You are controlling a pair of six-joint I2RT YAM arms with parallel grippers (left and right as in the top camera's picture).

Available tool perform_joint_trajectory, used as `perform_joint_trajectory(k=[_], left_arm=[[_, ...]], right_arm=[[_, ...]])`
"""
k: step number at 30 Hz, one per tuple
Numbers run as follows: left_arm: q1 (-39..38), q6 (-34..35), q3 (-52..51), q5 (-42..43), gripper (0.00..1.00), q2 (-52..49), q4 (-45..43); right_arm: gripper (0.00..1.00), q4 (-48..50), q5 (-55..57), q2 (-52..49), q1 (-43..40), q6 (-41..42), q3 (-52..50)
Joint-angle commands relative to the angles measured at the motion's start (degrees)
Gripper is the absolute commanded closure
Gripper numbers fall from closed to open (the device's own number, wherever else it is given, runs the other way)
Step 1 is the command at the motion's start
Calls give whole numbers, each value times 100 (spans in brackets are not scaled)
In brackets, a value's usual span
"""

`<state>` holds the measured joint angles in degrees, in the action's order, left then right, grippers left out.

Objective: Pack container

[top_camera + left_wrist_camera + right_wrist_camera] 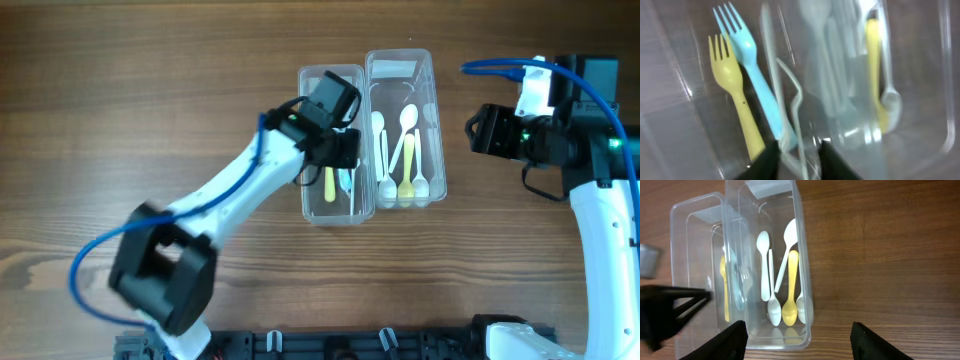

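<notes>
One right tool (800, 342) partly open

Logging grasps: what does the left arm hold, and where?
Cannot tell: its fingers flank a pale handle beside the blue fork, but blur hides contact.

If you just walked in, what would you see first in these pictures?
Two clear boxes sit side by side in the middle of the wooden table. The left box holds a yellow fork and a blue fork, and the right box holds white spoons and a yellow spoon. The left gripper is above the left box, while the right gripper hangs open beside the right box.
</notes>
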<state>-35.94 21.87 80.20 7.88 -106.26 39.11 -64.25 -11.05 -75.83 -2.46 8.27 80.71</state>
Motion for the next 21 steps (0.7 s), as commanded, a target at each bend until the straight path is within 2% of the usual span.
perform_joint_trajectory(k=[1,3,4,8,12,15,21], left_arm=[[7,540,46,-131,49,-131,-127],[20,562,83,-107,39,-70,-90],[28,562,133,-109,37,-15,-15],[157,522,586,-114,36,352,590],[396,11,1276,-245,37,979,1425],[568,-227,1620,-772,37,1556,1934],[962,-216,1700,-2151,28,3246,2800]], right_arm=[[34,13,-109,-46,-9,-15,-59],[34,13,-109,-46,-9,-17,-59],[34,13,-109,-46,-9,-17,-59],[37,50,-107,-4,-9,-85,-57],[38,208,-107,358,-9,-79,-11],[36,339,-109,844,-9,-79,57],[23,234,-109,2286,-9,-83,127]])
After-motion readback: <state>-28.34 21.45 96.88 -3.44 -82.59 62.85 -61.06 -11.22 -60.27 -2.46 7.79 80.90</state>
